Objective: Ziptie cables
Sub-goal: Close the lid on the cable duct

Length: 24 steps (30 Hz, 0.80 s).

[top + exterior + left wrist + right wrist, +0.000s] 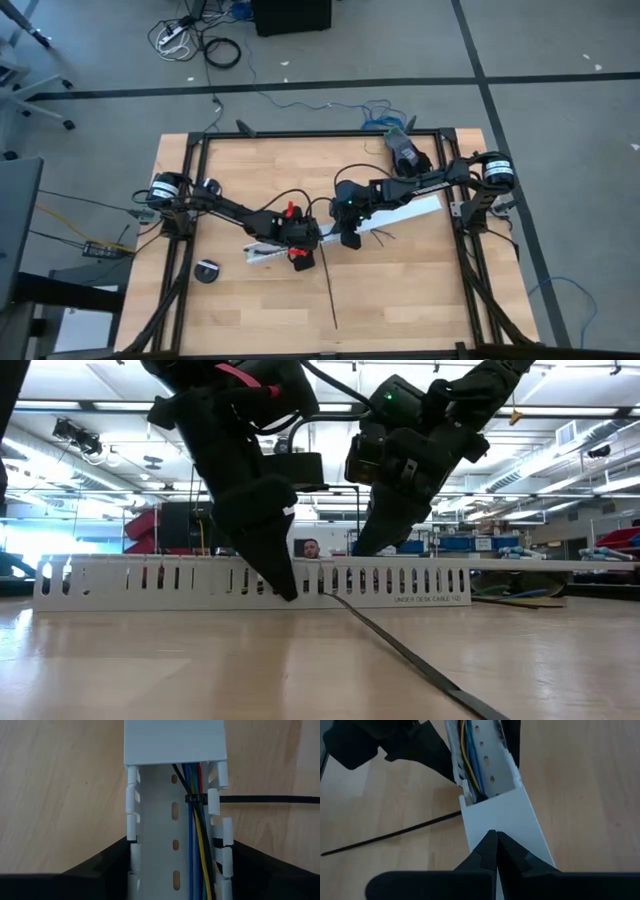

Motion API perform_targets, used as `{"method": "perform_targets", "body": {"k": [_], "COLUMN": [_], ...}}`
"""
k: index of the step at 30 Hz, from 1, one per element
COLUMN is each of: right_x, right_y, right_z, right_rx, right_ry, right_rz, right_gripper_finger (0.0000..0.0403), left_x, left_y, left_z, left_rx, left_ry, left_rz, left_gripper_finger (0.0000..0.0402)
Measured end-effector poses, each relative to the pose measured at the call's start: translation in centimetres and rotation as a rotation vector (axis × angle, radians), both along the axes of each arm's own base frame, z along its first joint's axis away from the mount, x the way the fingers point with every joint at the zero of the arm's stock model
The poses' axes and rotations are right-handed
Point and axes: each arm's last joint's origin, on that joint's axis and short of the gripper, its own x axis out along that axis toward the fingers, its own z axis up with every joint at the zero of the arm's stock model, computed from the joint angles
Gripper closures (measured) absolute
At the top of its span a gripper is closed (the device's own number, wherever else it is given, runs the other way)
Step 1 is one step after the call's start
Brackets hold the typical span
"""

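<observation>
1. Nearest the low camera, the ziptie runs as a thin black strip from the lower right of the frame back toward the white channel.
2. Left gripper stands with its fingers apart, one on each side of the channel, at centre frame in the high view.
3. Inside the channel, the cables lie bunched, the ziptie looped around them just ahead of those fingers.
4. Right gripper, fingers pressed together, rests above the channel's covered part.
</observation>
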Motion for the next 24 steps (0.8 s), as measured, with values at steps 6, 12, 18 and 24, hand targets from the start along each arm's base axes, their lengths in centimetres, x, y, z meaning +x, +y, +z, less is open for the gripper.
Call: {"method": "perform_targets", "body": {"k": [6,12,18,24], "right_x": [0.0,0.1,0.0,-0.1], "right_y": [0.0,0.0,0.0,0.0], "right_z": [0.0,-0.1,-0.1,-0.2], "right_rx": [0.003,-0.005,-0.013,-0.017], "right_ry": [0.0,-0.003,0.002,0.006], "right_rz": [0.002,0.006,0.014,0.019], "right_gripper_finger": [0.0403,0.0403,0.0403,0.0403], "left_x": [0.3,0.3,0.5,0.6], "left_y": [0.0,0.0,0.3,1.2], "left_z": [0.0,0.0,0.1,0.1], "left_rx": [-0.008,-0.027,-0.058,-0.105], "left_ry": [-0.02,-0.011,-0.018,-0.021], "left_rz": [-0.037,-0.07,-0.07,-0.033], "left_gripper_finger": [0.014,0.012,0.0112,0.0112]}}
